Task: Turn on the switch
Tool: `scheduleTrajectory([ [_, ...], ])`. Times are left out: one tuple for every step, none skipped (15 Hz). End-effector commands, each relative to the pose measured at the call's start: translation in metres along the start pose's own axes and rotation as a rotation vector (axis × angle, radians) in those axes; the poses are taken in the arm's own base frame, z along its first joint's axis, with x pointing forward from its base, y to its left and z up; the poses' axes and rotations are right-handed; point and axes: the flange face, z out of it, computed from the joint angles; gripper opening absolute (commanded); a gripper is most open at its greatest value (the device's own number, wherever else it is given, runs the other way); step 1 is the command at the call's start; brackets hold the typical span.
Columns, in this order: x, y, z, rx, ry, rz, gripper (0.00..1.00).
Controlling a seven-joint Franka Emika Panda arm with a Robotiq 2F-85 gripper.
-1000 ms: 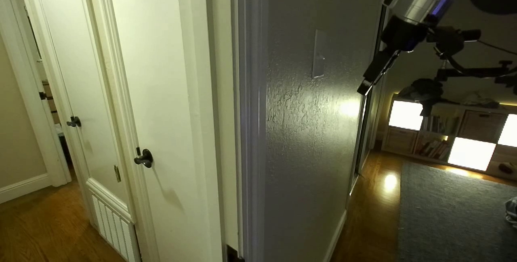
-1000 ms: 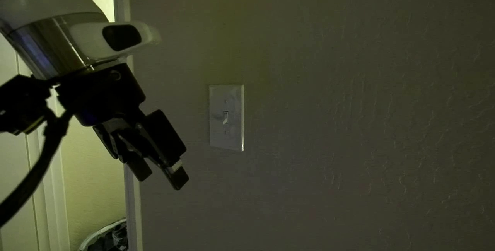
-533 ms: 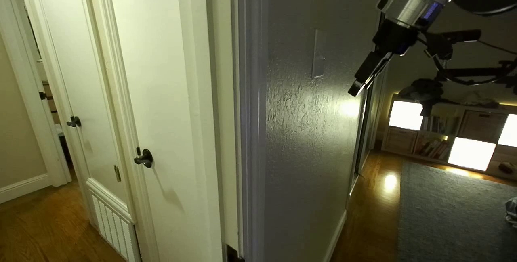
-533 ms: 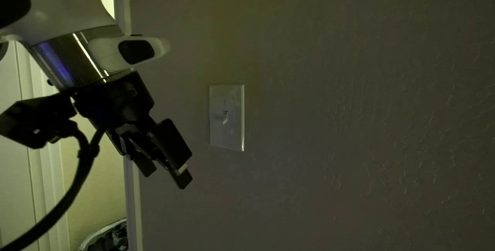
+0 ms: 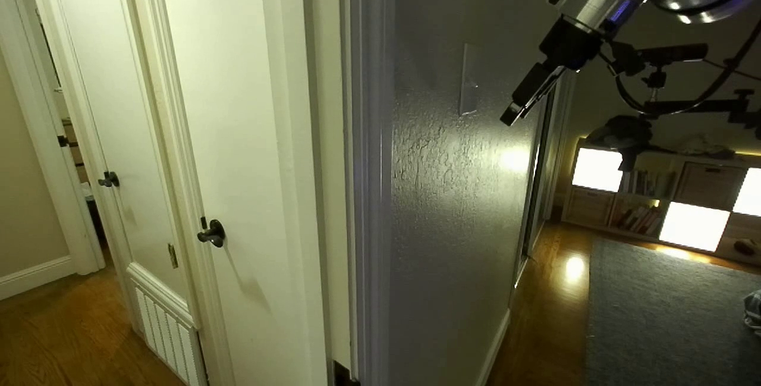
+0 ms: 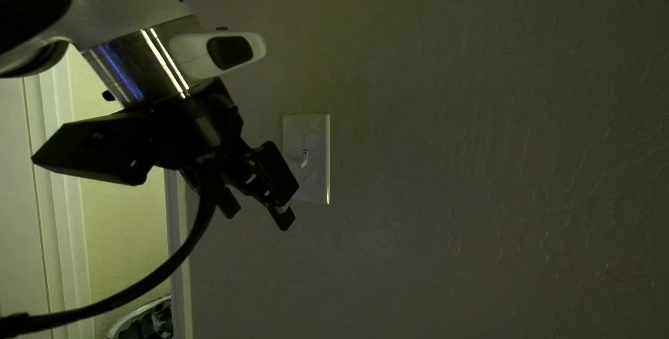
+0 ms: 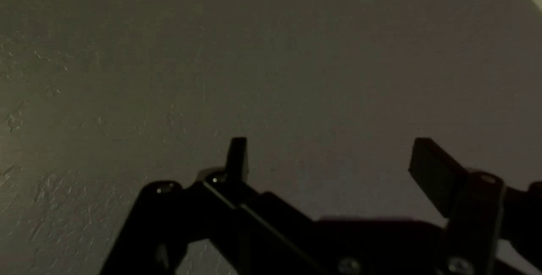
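The switch is a pale, tall wall plate (image 6: 318, 185) on the textured wall, with a small toggle (image 6: 304, 159) at its middle that appears to point down. The plate (image 5: 469, 79) shows edge-on in an exterior view. My gripper (image 6: 257, 214) is open and empty; its near finger overlaps the plate's lower left in the other exterior view. In an exterior view, the gripper's tips (image 5: 511, 115) are to the right of the plate and slightly below it, apart from the wall. In the wrist view, the open jaws (image 7: 330, 153) face bare wall; the switch is out of view there.
A white door (image 5: 238, 106) with a dark knob (image 5: 212, 233) stands around the corner. Door trim (image 6: 180, 276) borders the wall. A cable (image 6: 177, 255) hangs from the wrist. A lit shelf (image 5: 645, 195) and a grey rug (image 5: 672, 308) lie beyond.
My gripper has moved nearer the switch and risen slightly: leftward in an exterior view, rightward in the other until it overlaps the plate. The wrist has turned somewhat. The toggle looks the same.
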Motion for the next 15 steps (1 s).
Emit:
scheduleTrajectory([
  [0.013, 0.013, -0.003, -0.009, 0.057, -0.011, 0.97],
  [0.018, 0.015, -0.003, -0.008, 0.069, -0.009, 0.96],
  [0.022, 0.017, -0.003, -0.006, 0.082, -0.004, 0.93],
  [0.026, 0.018, -0.003, -0.004, 0.09, 0.0, 0.88],
  [0.031, 0.02, -0.001, 0.001, 0.098, 0.001, 0.86],
  [0.035, 0.021, 0.0, 0.005, 0.105, 0.004, 0.78],
  [0.039, 0.023, 0.003, 0.01, 0.111, 0.005, 0.8],
  [0.043, 0.024, 0.006, 0.017, 0.114, 0.007, 0.76],
  [0.047, 0.025, 0.008, 0.024, 0.12, 0.008, 0.61],
  [0.05, 0.026, 0.011, 0.029, 0.124, 0.008, 0.6],
  [0.054, 0.027, 0.013, 0.034, 0.13, 0.005, 0.58],
  [0.058, 0.028, 0.016, 0.039, 0.134, 0.004, 0.48],
  [0.062, 0.028, 0.018, 0.044, 0.139, 0.001, 0.38],
  [0.065, 0.029, 0.02, 0.047, 0.144, -0.002, 0.29],
  [0.064, 0.033, 0.02, 0.047, 0.143, -0.001, 0.22],
])
